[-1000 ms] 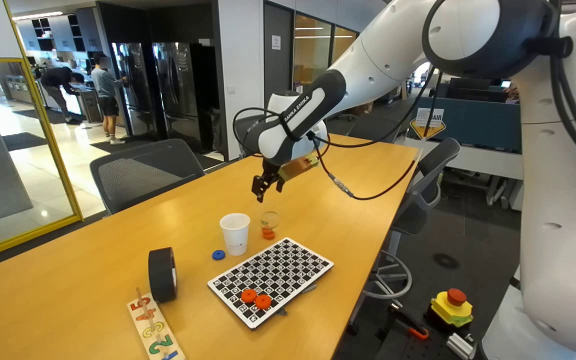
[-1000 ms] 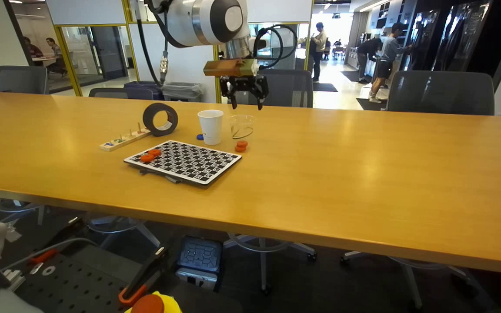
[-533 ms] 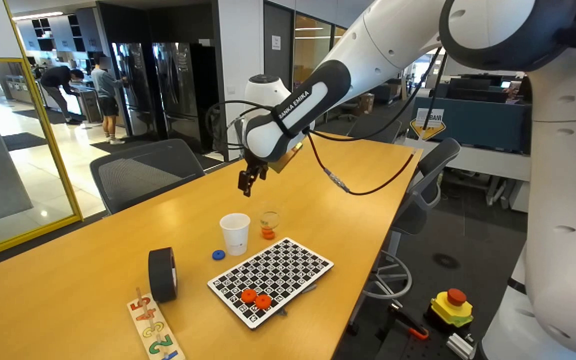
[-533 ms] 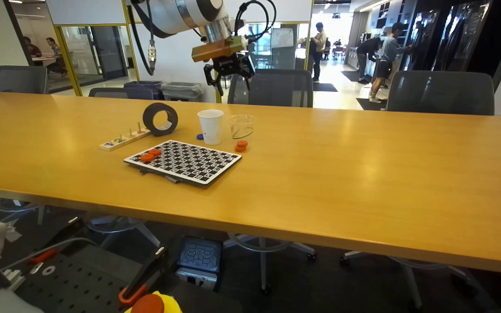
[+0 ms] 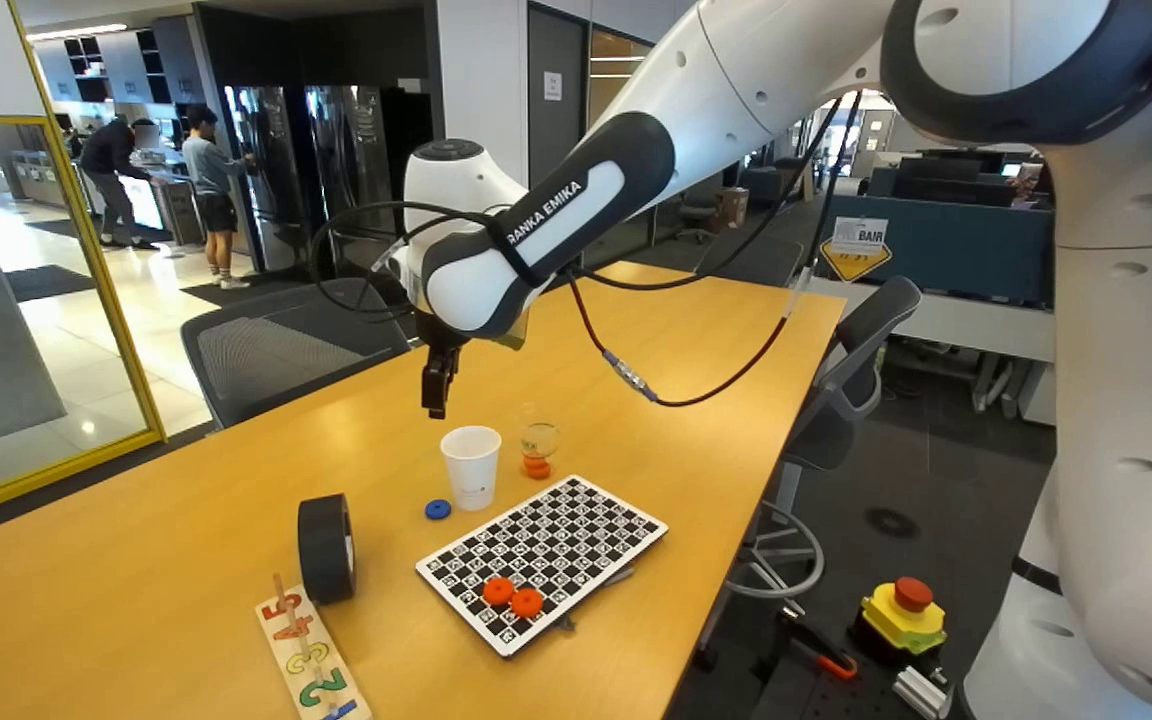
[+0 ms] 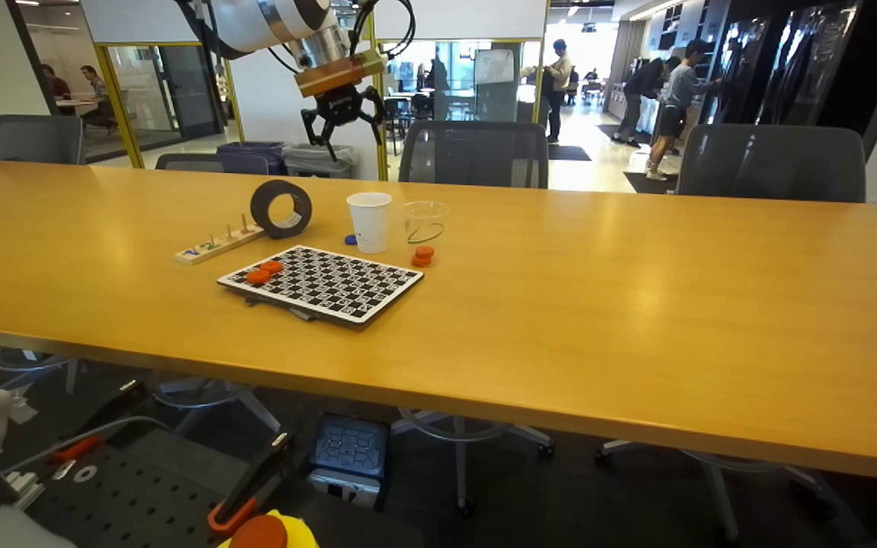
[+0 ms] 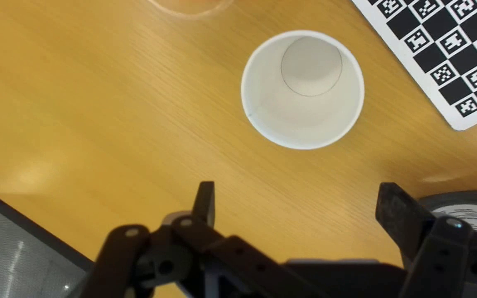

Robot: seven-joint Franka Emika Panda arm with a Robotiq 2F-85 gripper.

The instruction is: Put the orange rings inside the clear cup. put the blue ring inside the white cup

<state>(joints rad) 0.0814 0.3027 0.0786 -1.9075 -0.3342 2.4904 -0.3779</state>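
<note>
My gripper (image 5: 435, 408) is open and empty, high above the table beyond the white cup; its fingers (image 6: 356, 150) are wide apart in an exterior view and in the wrist view (image 7: 296, 194). The white cup (image 5: 470, 470) stands upright, also seen from above (image 7: 304, 120), with nothing in it. The clear cup (image 6: 425, 217) stands beside it; its edge shows blurred in the wrist view (image 7: 191, 14). Two stacked orange rings (image 5: 536, 467) appear at its bottom. Two more orange rings (image 5: 498, 591) lie on the checkered board. The blue ring (image 5: 437, 510) lies beside the white cup, unseen in the wrist view.
The checkered board (image 5: 576, 530) lies flat in front of the cups. A black tape roll (image 5: 324, 548) stands on edge next to a wooden number board with pegs (image 5: 308, 655). Chairs (image 6: 476, 152) stand along the table's far side.
My gripper has moved left in both exterior views, from above the area near the clear cup to past the white cup, and has turned. The cups and rings have not moved.
</note>
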